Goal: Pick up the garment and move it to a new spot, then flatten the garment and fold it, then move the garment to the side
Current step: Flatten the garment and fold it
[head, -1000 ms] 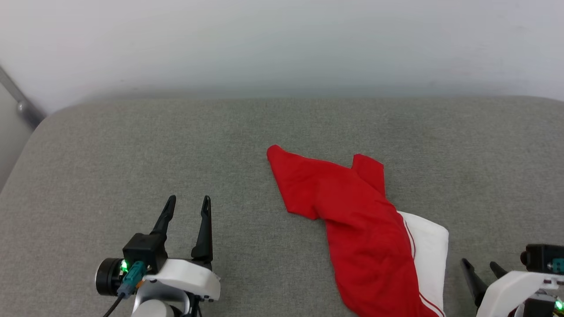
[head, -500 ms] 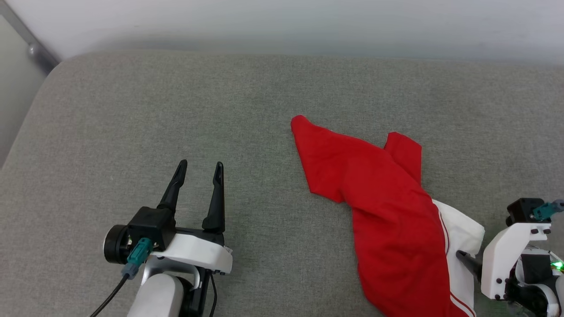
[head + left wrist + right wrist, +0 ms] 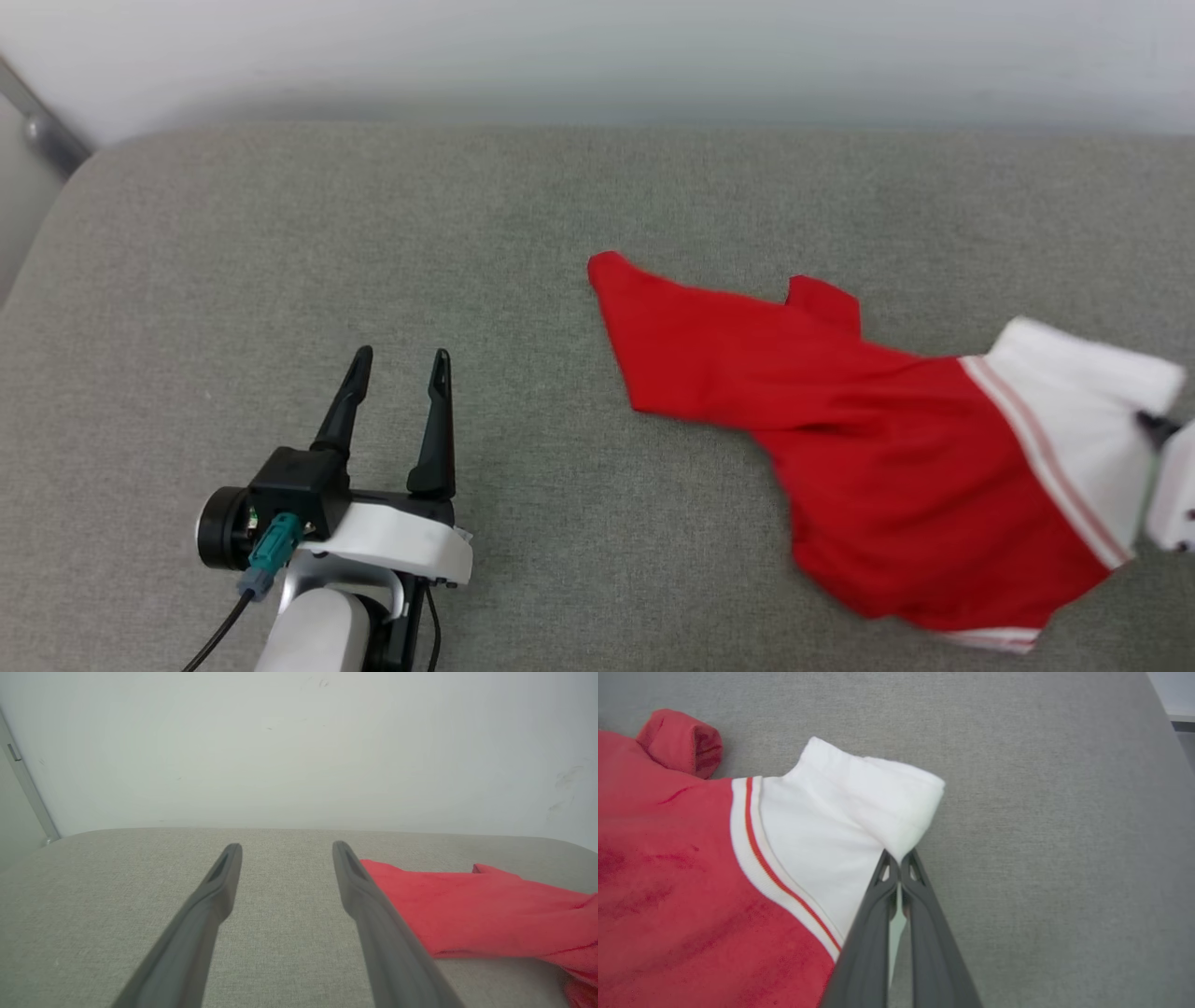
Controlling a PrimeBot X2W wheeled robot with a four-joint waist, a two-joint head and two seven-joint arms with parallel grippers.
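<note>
Pinching the edge of the white sleeve [image 3: 859, 812], the right gripper [image 3: 900, 861] has both fingers pressed together on the cloth. The shirt [image 3: 840, 448] lies on the grey cushion [image 3: 373, 233] and stretches away to the left of these fingers. The left gripper [image 3: 397, 359] hovers well above the cushion, fingers apart and empty, pointing to the wall [image 3: 597, 47]; the shirt's red end is to the right of them, not touching.

The garment [image 3: 840, 439] is spread on the right half of the padded surface [image 3: 373, 233], with the wall [image 3: 597, 47] behind it. Its sleeve [image 3: 859, 807] is laid at the far right, pinched at its edge by the right gripper [image 3: 899, 858]. The left gripper [image 3: 401, 357] is held well apart to the left (nearer the front edge), over bare surface.
</note>
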